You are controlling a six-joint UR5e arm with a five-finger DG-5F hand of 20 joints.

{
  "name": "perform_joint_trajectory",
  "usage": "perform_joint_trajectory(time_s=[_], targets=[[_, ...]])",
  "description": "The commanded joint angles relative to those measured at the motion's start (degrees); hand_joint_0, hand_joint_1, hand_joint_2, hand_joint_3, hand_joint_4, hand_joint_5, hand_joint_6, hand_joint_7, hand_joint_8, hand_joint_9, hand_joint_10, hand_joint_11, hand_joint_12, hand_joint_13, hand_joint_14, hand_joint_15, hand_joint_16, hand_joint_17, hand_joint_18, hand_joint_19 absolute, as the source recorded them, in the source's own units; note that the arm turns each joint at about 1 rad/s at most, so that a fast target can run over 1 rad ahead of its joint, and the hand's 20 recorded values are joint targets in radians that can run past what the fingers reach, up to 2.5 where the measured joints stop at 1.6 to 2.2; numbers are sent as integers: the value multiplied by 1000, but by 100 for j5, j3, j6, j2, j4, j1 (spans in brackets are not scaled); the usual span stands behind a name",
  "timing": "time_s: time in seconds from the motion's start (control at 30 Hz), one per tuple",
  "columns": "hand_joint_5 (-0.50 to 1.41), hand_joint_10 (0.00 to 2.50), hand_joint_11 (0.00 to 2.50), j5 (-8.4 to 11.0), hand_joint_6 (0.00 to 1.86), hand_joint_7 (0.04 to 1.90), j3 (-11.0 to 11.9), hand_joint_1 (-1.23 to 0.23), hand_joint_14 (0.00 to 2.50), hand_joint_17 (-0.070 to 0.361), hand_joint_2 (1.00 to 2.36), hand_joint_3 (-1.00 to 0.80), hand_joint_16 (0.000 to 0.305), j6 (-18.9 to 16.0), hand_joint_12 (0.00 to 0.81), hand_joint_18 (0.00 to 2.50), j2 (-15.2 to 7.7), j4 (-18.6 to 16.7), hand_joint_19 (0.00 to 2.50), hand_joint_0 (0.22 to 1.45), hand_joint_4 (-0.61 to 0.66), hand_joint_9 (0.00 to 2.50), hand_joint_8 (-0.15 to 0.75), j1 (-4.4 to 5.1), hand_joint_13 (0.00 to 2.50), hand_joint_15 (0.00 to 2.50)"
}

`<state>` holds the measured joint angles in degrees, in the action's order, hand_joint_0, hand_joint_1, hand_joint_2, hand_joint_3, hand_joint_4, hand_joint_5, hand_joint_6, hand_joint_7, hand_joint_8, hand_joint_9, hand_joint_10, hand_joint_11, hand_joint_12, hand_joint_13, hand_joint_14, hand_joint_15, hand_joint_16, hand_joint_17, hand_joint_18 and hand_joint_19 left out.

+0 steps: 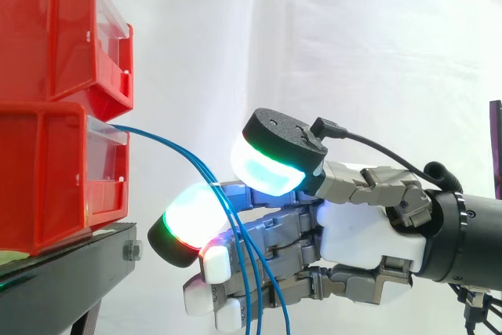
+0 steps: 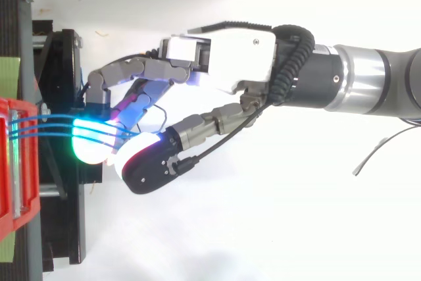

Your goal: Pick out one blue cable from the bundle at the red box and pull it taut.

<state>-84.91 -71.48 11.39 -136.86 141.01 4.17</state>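
While blue cables (image 2: pixel 49 126) drape from red box (image 1: pixel 47 170) | fingers (image 1: pixel 188 221) half-open, pad touching cables, thumb (image 1: pixel 274 164) above.

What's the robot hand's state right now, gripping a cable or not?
The robot hand is at the blue cables by the red box; cannot tell if it grips any.

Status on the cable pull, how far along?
Done: the hand is at the blue cables, just outside the lower red box. Under way: several cables run through it together; a firm grip can't be confirmed. Left: single one out and pull it taut. All of them hang in a slack arc.
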Motion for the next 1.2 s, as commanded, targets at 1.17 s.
perform_joint_trajectory(time_s=[1.17], targets=[[-142,23,823,-140,916,956,64,-782,18,133,1009,9,59,-5,420,919,1,67,597,643,-130,1202,329,-22,1001,458]])
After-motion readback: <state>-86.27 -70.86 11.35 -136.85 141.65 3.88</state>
